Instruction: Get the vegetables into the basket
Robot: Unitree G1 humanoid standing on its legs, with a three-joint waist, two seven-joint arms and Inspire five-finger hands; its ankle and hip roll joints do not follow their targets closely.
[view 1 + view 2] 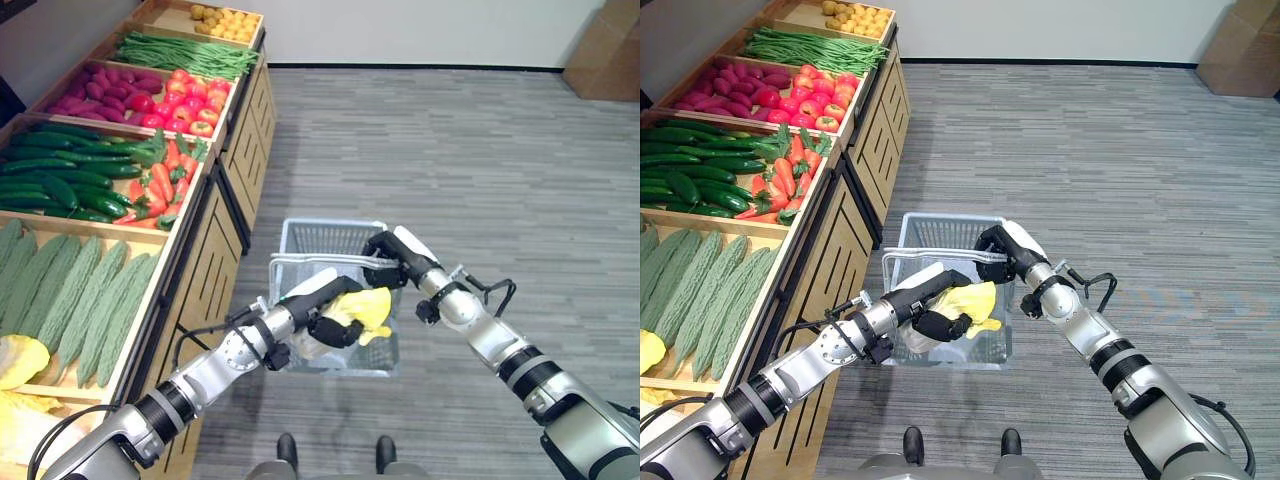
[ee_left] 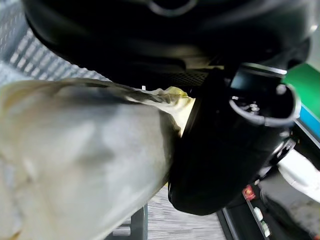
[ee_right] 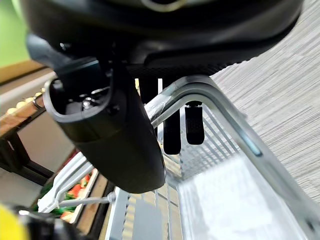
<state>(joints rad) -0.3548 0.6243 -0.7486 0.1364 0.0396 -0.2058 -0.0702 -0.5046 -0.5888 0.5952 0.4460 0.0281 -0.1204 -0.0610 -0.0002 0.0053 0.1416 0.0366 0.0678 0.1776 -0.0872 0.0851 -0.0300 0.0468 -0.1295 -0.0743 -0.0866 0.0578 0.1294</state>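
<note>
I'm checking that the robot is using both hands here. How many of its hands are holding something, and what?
2. The left hand holds a yellow leafy vegetable over the basket. The right hand grips the basket's handle, fingers curled over it.

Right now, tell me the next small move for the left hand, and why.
Probably lower and open the left hand. Its fingers are curled round a pale yellow leafy cabbage held over the grey plastic shopping basket, whose handle the right hand grips, so letting go should drop it inside.
</note>
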